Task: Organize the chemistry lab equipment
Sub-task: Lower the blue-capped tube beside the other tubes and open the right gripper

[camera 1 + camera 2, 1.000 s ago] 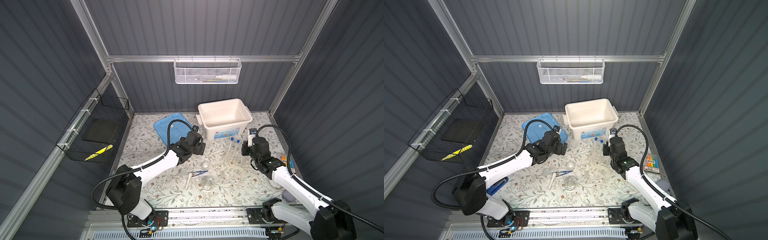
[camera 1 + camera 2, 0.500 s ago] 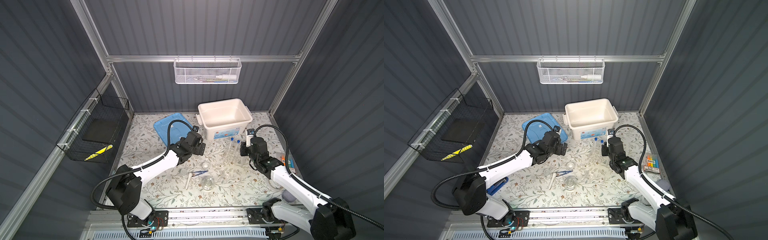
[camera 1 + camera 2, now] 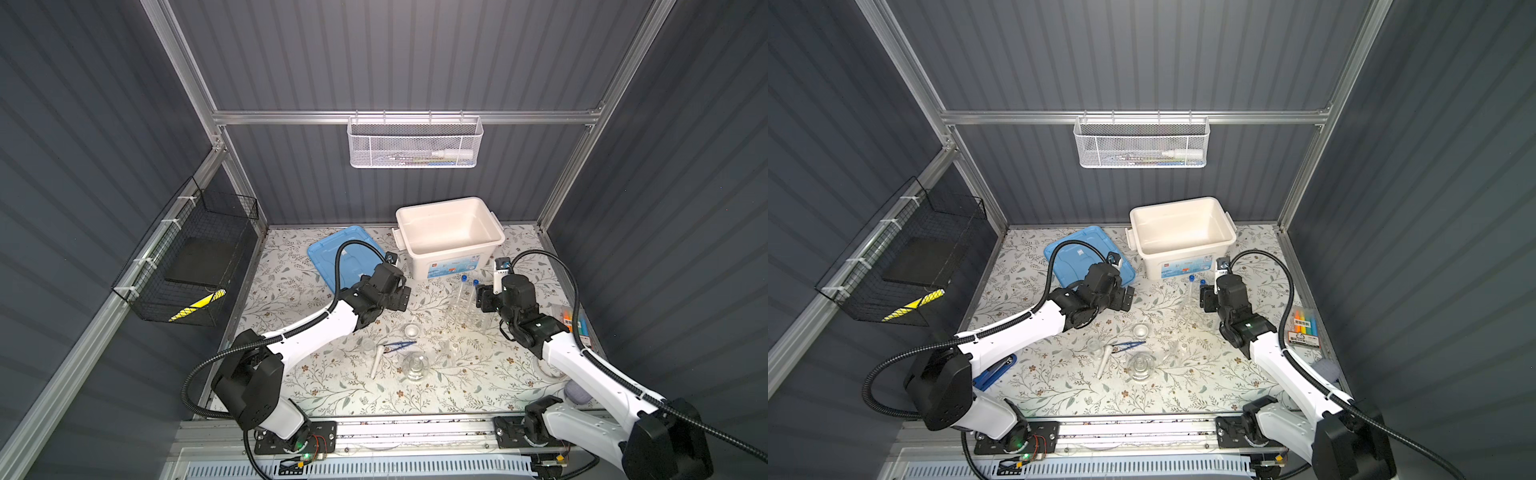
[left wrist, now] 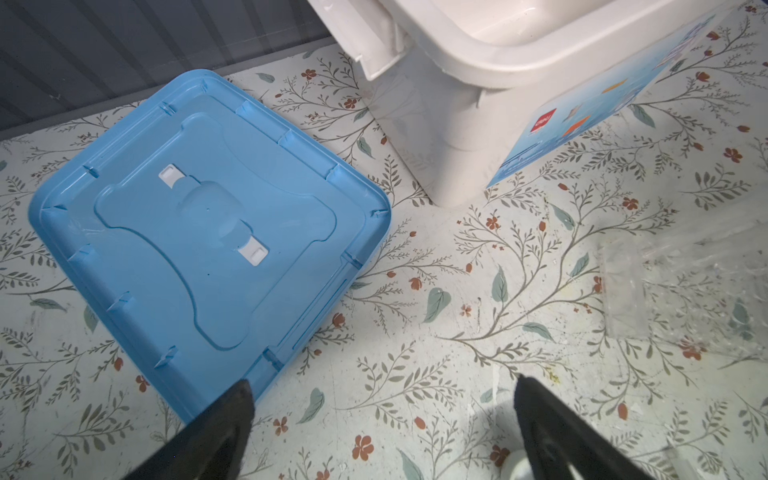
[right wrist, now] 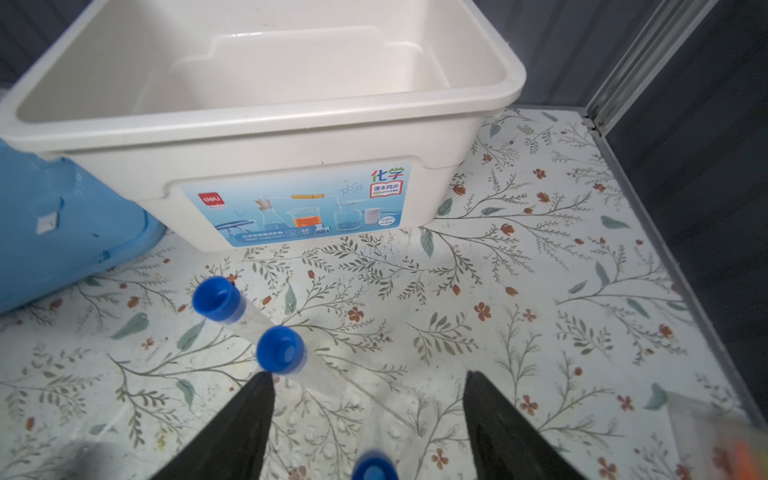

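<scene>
Floral-patterned tabletop covers the floor of a grey-walled booth, and most of the lab gear lies loose on its front half. Nearest the front rail, a round glass flask stands beside a white pestle lying on its side. Blue tweezers rest near the pestle's far end, and a small glass cup stands on its left. A blue stapler lies at the front left, partly under the left arm. A little farther back sits a small white bowl. To the right of it stands a clear tube rack with blue-capped test tubes leaning up out of it. The right gripper hovers at the rack with its fingers spread wide. A third tube shows its cap between them, touched by neither. A pack of markers lies near the right edge. The left gripper hangs above bare tabletop in the middle, fingers wide apart and gripping nothing. It is just beside a corner of the blue lid, which lies flat. Next to the lid at the back stands an open white bin. A white wire basket hangs on the back wall and a black mesh basket on the left wall.
</scene>
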`<move>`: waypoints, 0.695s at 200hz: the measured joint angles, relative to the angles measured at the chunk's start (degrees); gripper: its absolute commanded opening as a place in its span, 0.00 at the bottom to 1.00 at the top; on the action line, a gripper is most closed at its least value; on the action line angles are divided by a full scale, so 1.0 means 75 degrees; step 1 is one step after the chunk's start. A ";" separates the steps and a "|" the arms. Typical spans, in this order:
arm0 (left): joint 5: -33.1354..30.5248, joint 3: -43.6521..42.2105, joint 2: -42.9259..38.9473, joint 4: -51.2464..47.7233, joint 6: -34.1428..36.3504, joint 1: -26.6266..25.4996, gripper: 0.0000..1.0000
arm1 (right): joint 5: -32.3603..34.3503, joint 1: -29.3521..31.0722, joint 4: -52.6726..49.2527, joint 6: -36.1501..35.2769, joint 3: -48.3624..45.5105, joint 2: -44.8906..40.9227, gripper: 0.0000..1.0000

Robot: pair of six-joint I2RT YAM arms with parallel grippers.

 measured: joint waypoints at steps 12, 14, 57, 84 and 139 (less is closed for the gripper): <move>-0.0058 -0.0119 -0.0052 -0.0015 -0.0003 0.0000 1.00 | -0.0009 -0.0026 -0.0029 -0.0017 0.0006 -0.0099 0.99; -0.0061 -0.0143 -0.0064 -0.0029 -0.0006 0.0000 1.00 | -0.0009 -0.0029 -0.0041 0.0020 0.0009 -0.0119 0.99; -0.0291 -0.0291 -0.0332 -0.0300 -0.0087 0.0000 1.00 | -0.0023 -0.0105 -0.0102 0.0003 0.0044 -0.0341 0.99; -0.0458 -0.0297 -0.0414 -0.0481 -0.0143 0.0000 1.00 | -0.0026 -0.0117 -0.0216 -0.0064 0.0076 -0.0525 0.99; -0.0662 -0.0431 -0.0554 -0.0586 -0.0283 0.0134 1.00 | -0.0446 -0.0093 -0.1020 -0.0335 0.0600 -0.1198 0.99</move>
